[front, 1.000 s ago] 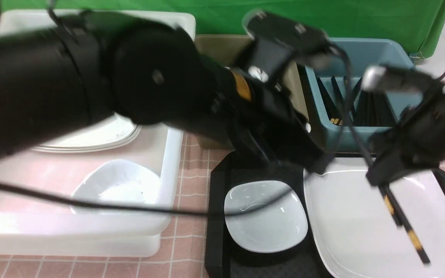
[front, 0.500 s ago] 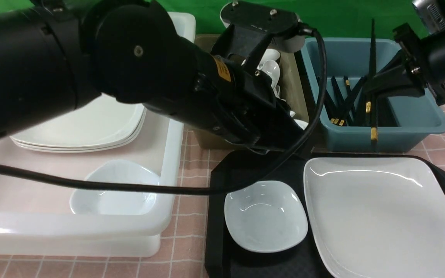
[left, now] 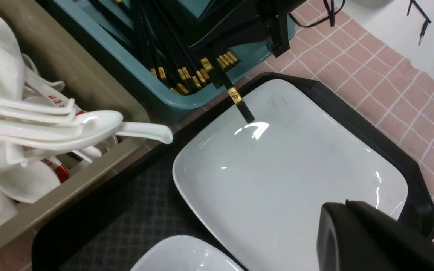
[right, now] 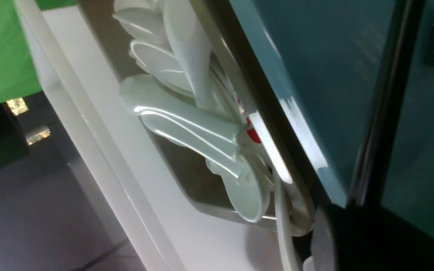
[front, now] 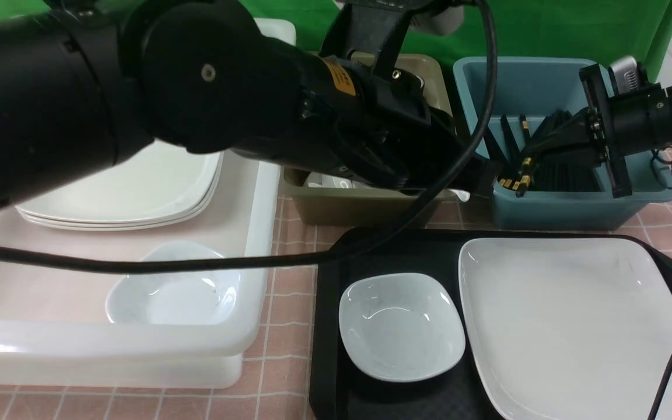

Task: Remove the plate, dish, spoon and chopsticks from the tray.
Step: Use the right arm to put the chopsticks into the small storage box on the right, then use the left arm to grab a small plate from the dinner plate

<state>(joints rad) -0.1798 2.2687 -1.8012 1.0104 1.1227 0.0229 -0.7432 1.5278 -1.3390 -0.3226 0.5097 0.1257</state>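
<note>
The large white plate (front: 569,326) and the small pale dish (front: 400,326) sit on the black tray (front: 327,291); both also show in the left wrist view, plate (left: 288,177) and dish (left: 179,256). My right gripper (front: 563,149) is shut on the black chopsticks (front: 524,175) low over the blue bin. Their gold-banded ends (left: 236,96) jut over the bin's front rim. A white spoon (left: 89,124) lies on the pile in the tan bin, handle overhanging the rim. My left gripper (front: 479,175) hangs above the plate's far edge, looks shut and holds nothing.
The tan bin (front: 359,207) holds several white spoons. The blue bin (front: 546,210) holds several black chopsticks. A white tub (front: 260,233) at the left holds stacked plates (front: 126,192) and a dish (front: 172,291). A black cable (front: 196,265) hangs across the tub.
My right gripper carried the chopsticks from above the plate up and back, then lowered them nearly flat into the blue bin. My left arm rose and drew back a little.
</note>
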